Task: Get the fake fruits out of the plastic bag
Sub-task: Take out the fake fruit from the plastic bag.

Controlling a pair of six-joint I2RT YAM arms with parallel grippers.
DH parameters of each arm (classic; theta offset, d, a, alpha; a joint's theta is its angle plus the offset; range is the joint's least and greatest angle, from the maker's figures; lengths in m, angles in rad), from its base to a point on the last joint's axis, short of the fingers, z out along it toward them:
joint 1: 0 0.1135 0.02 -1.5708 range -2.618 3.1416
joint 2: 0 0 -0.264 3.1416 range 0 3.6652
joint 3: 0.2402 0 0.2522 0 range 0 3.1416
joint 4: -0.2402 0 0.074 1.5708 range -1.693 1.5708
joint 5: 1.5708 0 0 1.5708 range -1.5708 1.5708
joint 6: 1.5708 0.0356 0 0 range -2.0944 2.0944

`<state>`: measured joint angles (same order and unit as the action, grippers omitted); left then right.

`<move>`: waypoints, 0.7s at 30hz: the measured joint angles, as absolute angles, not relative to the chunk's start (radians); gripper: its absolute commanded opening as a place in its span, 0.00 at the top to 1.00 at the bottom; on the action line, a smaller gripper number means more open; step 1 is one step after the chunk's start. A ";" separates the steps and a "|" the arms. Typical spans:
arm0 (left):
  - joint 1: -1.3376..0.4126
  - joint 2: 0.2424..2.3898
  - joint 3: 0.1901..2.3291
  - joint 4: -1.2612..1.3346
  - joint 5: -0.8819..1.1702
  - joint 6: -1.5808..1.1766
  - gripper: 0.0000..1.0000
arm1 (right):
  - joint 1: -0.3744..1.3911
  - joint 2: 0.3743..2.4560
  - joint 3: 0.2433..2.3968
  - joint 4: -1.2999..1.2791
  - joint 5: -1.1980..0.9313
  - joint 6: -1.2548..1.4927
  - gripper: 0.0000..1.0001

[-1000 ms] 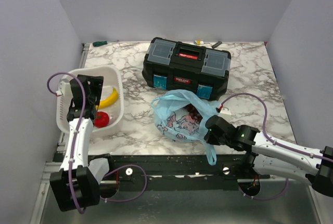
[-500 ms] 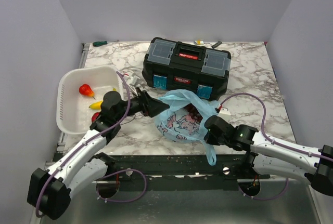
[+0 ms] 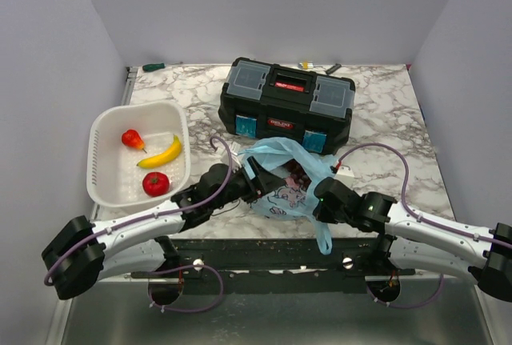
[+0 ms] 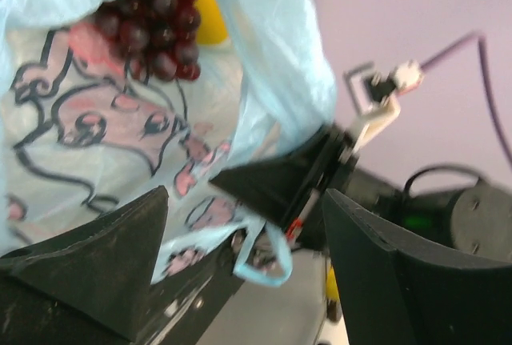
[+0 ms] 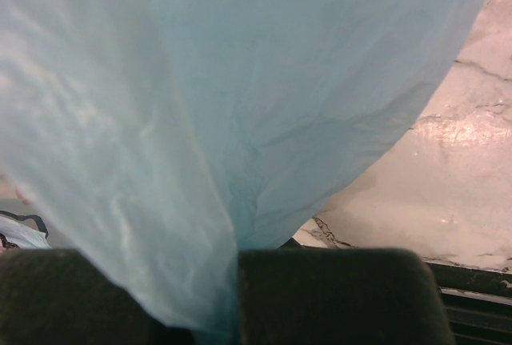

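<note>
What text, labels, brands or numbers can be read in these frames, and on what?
No text is legible in any view.
Red label on the front of the toolbox: carries print, too small to read.
Red handle on the toolbox lid: a dark marking, too small to read.
Plastic bag: pink-and-white cartoon drawing only, no letters visible.

text: none legible | toolbox (image 3: 286, 105) label: too small | plastic bag (image 3: 272, 155) print: cartoon only
</note>
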<state>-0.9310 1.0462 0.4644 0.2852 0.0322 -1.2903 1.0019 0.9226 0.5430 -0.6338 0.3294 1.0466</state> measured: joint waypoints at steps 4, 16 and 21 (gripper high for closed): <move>-0.963 1.129 0.546 0.268 -0.093 -1.419 0.29 | 1.002 0.911 0.543 -0.634 0.329 1.047 0.99; -0.969 1.443 0.612 0.270 -0.175 -1.670 0.30 | 1.002 0.899 0.543 -0.634 0.328 1.047 0.99; -0.975 1.519 0.639 0.299 -0.189 -1.729 0.34 | 1.002 0.899 0.543 -0.634 0.328 1.047 0.99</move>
<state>-0.9752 1.5188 0.6388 0.2985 -0.1886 -1.7290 1.0019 0.8986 0.5430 -0.6342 0.3279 1.0470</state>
